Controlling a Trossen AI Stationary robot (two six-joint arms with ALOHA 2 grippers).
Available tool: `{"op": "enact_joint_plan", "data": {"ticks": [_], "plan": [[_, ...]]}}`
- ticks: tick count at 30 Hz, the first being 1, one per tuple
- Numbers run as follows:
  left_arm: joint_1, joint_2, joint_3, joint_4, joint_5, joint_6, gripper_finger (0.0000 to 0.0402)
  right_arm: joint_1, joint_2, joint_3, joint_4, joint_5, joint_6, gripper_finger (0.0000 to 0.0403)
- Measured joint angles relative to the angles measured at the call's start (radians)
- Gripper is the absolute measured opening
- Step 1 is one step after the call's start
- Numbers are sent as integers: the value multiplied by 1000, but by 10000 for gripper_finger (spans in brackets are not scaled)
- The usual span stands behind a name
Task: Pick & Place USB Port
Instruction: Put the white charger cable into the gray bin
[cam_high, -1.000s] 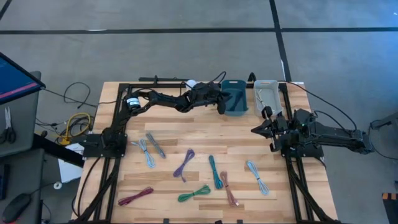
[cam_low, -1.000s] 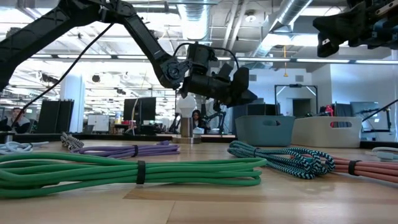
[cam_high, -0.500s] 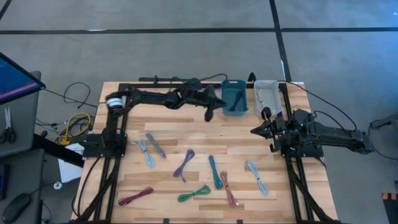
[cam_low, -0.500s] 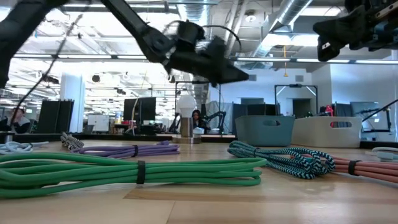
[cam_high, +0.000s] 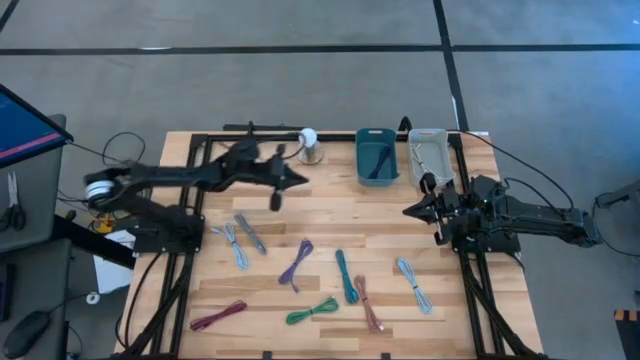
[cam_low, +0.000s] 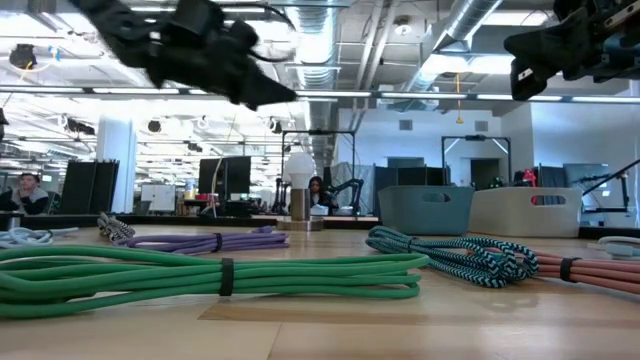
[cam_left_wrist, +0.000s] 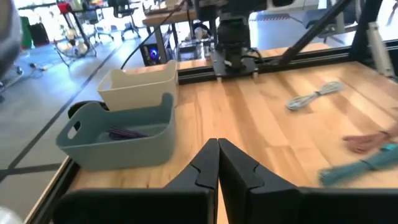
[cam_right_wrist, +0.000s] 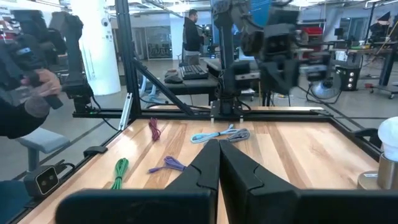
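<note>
The table (cam_high: 320, 215) is a slatted top of pale varnished wood, framed by black metal rails. At its far edge stand two smooth rectangular plastic bins with cut-out handles: a blue-grey bin (cam_high: 376, 156) holding one coiled purple cable (cam_left_wrist: 127, 132), and just beside it a cream bin (cam_high: 428, 152). The remaining USB cables lie scattered on the near half of the wood, each a braided cord folded into a long bundle and cinched with a dark strap: a green one (cam_low: 210, 270), a lilac one (cam_low: 205, 240), a teal-and-black patterned one (cam_low: 460, 255) and a salmon one (cam_low: 590, 268); the high view also shows light blue bundles (cam_high: 235, 245) and a maroon one (cam_high: 218, 316). The left gripper (cam_high: 275, 200) hangs above the table's left rear area, its dark angular fingers (cam_left_wrist: 205, 163) pressed together with nothing between them. The right gripper (cam_high: 410, 211) waits at the right edge, also closed and empty, its fingers (cam_right_wrist: 208, 162) meeting in a point.
</note>
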Motion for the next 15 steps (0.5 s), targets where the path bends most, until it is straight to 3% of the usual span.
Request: {"op": "enact_joint_plan", "data": {"ticks": [6, 15], "plan": [[-14, -234, -191, -1, 3, -12, 9, -1, 0, 0, 0, 0, 0, 1], [-14, -437, -381, -6, 2, -241, 11, 0, 0, 0, -4, 0, 0, 1]]}}
